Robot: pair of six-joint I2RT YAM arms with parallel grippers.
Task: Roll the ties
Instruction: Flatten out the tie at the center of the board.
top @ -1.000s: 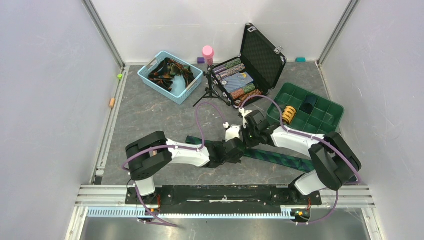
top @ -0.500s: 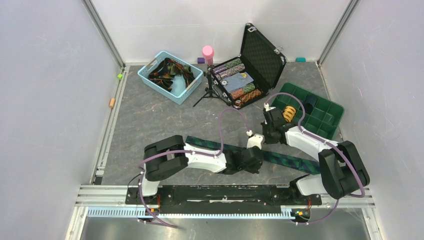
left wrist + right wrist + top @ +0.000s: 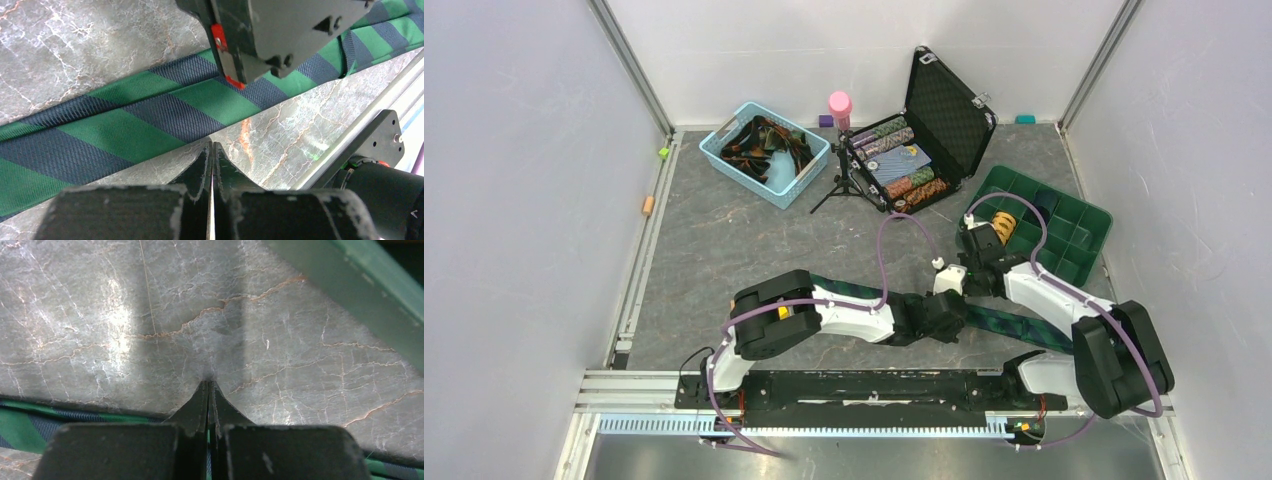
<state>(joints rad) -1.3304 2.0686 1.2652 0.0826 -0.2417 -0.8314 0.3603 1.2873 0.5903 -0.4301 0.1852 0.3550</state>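
A dark green-and-navy striped tie [image 3: 1016,325] lies flat and unrolled across the near table. In the left wrist view it [image 3: 150,120] runs diagonally. My left gripper [image 3: 952,322] is shut and empty, with its tips [image 3: 212,146] on the table at the tie's near edge. My right gripper [image 3: 977,285] is shut, and its tips [image 3: 209,385] touch the bare table just past the tie's far edge. The tie [image 3: 20,425] shows behind its fingers. The two grippers face each other across the tie.
A green compartment tray [image 3: 1079,250] at the right holds a yellow-orange rolled tie [image 3: 1002,228] and a dark roll [image 3: 1041,208]; its rim [image 3: 360,295] is close to my right gripper. A blue basket [image 3: 724,155] holds more ties. An open black case [image 3: 949,115], a small tripod [image 3: 842,185] and a pink cylinder [image 3: 839,105] stand at the back.
My left arm has slid right along the tie, from its left part to the middle. My right gripper has moved right, off the tie and toward the green tray.
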